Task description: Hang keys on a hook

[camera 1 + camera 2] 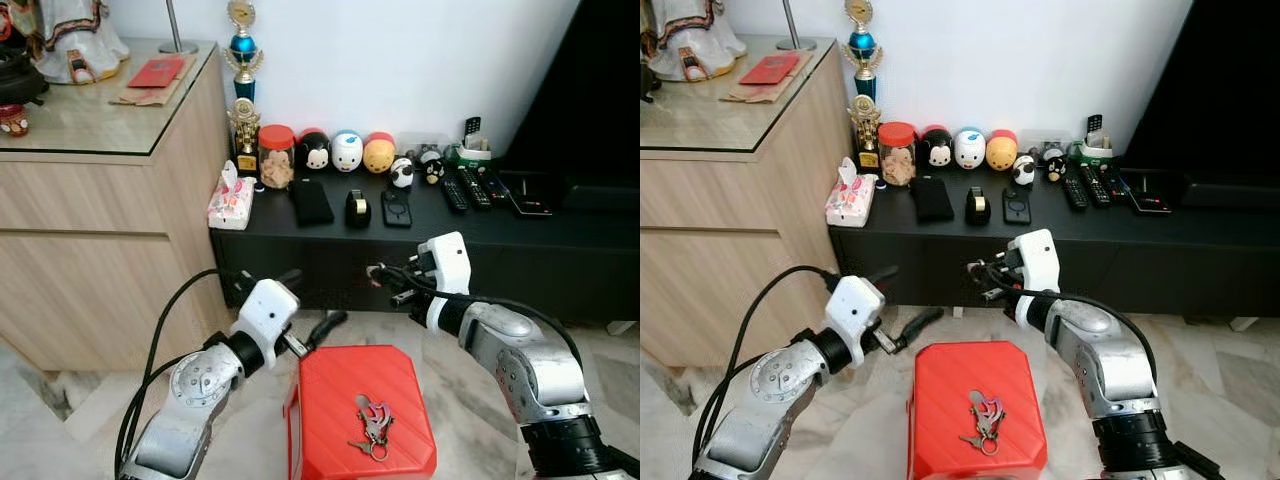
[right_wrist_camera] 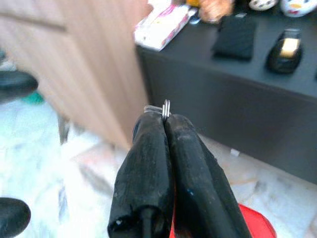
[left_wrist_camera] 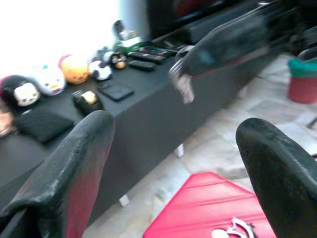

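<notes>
Keys [image 1: 372, 428] on red box [image 1: 330, 385], not yet hung.
Left gripper [image 3: 173, 163] fingers gape wide; right gripper [image 2: 166, 121] fingers pinch what seems a small ring [image 2: 166, 107].

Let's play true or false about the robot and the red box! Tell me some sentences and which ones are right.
1. A bunch of keys lies on top of the red box. True.
2. The left gripper is shut tight. False: its fingers stand wide apart.
3. The right gripper pinches a small metal ring. True.
4. The tissue pack sits on the floor. False: it sits on the black cabinet.
5. The jar has a blue lid. False: its lid is red.
</notes>
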Motion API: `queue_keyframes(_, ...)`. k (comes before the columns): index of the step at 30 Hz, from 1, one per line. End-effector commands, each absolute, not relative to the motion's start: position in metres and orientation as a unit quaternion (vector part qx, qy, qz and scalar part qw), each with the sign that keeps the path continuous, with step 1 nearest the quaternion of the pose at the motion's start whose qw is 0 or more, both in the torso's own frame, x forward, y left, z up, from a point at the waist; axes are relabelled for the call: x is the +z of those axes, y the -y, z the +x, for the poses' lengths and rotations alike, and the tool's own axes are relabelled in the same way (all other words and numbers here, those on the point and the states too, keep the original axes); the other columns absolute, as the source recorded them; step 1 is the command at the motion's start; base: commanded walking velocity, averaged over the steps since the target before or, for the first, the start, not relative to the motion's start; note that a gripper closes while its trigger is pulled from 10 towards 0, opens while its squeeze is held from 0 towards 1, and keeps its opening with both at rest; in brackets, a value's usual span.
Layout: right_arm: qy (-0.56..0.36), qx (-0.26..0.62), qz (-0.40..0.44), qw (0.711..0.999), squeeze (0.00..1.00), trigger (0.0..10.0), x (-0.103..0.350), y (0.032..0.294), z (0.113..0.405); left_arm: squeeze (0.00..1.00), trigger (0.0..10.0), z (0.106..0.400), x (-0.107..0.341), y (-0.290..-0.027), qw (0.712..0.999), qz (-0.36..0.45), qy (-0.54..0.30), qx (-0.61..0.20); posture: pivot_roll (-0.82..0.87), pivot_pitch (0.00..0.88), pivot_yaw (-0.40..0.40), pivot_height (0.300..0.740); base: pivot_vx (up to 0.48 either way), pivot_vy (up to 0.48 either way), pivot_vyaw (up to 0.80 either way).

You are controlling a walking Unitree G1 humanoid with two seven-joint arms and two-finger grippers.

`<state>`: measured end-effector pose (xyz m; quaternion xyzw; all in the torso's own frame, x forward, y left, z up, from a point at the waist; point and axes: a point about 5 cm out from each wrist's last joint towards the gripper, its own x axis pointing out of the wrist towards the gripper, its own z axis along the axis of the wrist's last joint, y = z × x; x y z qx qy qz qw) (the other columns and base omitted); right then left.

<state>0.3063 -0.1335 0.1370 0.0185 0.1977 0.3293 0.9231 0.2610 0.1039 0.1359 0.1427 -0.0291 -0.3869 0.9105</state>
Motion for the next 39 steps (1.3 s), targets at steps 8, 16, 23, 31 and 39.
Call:
queue_keyframes(8,-0.223,0.375,-0.062,0.898,0.00,10.0,0.146,0.137,0.299,0.00,10.0,0.251,0.139,-0.095,0.875,0.185,0.011,-0.447,0.01,0.000,-0.127,0.740,0.000,0.000,0.00)
queue_keyframes(16,-0.200,0.434,-0.047,0.877,0.00,10.0,0.162,0.129,0.293,0.00,10.0,0.255,0.140,-0.095,0.887,0.184,0.020,-0.424,0.01,0.000,-0.131,0.740,0.000,0.000,0.00)
queue_keyframes(23,-0.189,0.447,0.007,0.874,0.00,10.0,0.172,0.123,0.292,0.00,10.0,0.253,0.137,-0.093,0.892,0.154,0.009,-0.425,0.01,0.000,-0.131,0.740,0.000,0.000,0.00)
queue_keyframes(31,-0.195,0.469,0.003,0.861,0.00,10.0,0.170,0.116,0.283,0.00,10.0,0.253,0.135,-0.091,0.899,0.116,0.002,-0.422,0.00,0.000,-0.127,0.740,0.000,0.000,0.00)
queue_keyframes(39,-0.210,0.479,-0.009,0.852,0.00,10.0,0.164,0.114,0.277,0.00,10.0,0.257,0.134,-0.093,0.913,0.089,0.000,-0.398,-0.01,0.000,-0.126,0.740,0.000,0.000,0.00)
